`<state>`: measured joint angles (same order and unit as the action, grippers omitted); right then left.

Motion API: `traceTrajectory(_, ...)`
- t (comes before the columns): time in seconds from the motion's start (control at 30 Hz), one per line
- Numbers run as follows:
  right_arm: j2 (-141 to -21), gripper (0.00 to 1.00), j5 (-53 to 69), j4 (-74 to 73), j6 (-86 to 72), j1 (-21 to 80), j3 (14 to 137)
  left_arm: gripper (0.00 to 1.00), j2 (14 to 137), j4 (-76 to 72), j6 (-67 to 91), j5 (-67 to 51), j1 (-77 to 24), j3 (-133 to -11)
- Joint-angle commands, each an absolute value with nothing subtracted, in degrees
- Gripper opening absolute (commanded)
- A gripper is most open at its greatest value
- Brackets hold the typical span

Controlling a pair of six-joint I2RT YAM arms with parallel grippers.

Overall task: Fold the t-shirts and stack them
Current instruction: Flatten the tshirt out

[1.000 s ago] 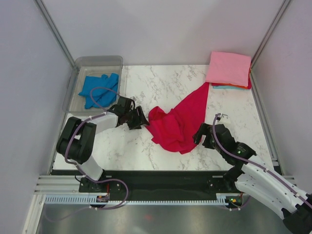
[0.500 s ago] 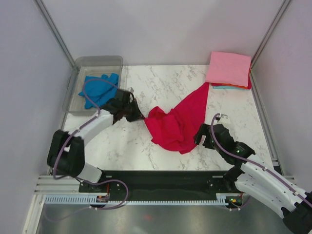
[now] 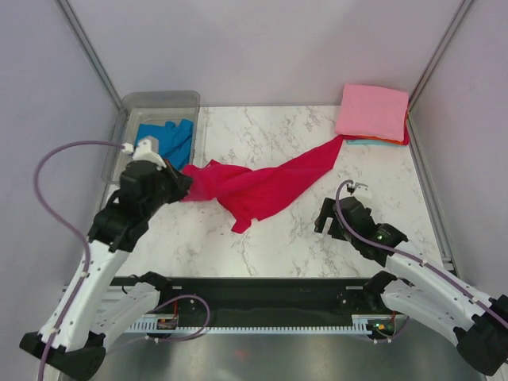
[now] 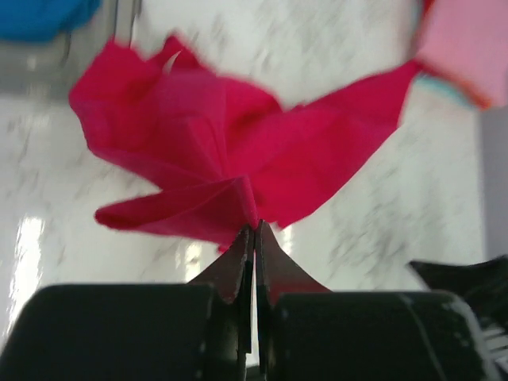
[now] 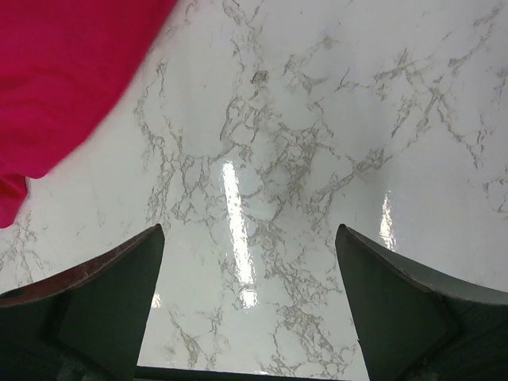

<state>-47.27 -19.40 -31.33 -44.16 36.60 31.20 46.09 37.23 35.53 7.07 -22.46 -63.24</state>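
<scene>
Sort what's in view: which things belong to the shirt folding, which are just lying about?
Job: red shirt, pinched by the left gripper; blue shirt, in the tub; pink shirt, folded, far right corner.
Lying about: tub; table.

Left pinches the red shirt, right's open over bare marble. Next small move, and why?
Probably bring the right gripper to the nearest edge of the crimson t-shirt and pinch it: the left gripper holds only one point, so the cloth lies bunched, not spread.

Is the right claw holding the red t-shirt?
No, the right claw stands open above the table, apart from the red t-shirt.
</scene>
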Motion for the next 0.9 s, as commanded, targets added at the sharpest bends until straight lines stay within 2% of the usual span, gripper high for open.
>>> traceTrajectory(0.0,-47.6,0.97,-19.2,-30.4,-44.0,36.7,34.1,0.02,45.2,45.7,34.6,5.1,-22.2,-54.3)
traceTrajectory(0.1,-48.8,0.97,-14.9,-24.6,-42.5,36.7,32.2,0.02,42.0,46.1,33.5,5.4,-22.3,-49.1)
traceTrajectory(0.13,-49.9,0.96,-9.3,-22.0,-42.1,36.7,31.6,0.02,41.4,46.1,33.2,6.1,-22.2,-48.0)
traceTrajectory(0.23,-57.7,0.9,-4.2,-12.8,-44.3,38.9,30.2,0.02,40.0,46.1,32.2,7.8,-22.3,-48.2)
traceTrajectory(0.43,-79.8,0.88,-7.0,-3.9,-43.9,44.8,39.3,0.02,42.3,47.1,28.3,11.2,-22.1,-52.7)
traceTrajectory(0.63,-93.5,0.86,-8.8,-0.9,-44.2,45.0,48.7,0.02,41.9,47.3,27.4,11.2,-21.4,-54.5)
traceTrajectory(0.77,-98.6,0.79,-11.9,-0.4,-44.6,44.9,52.5,0.02,41.6,47.6,26.8,11.6,-21.0,-55.5)
traceTrajectory(0.87,-101.9,0.64,-13.3,1.0,-44.6,44.8,54.7,0.02,42.0,47.7,26.8,11.2,-20.7,-56.2)
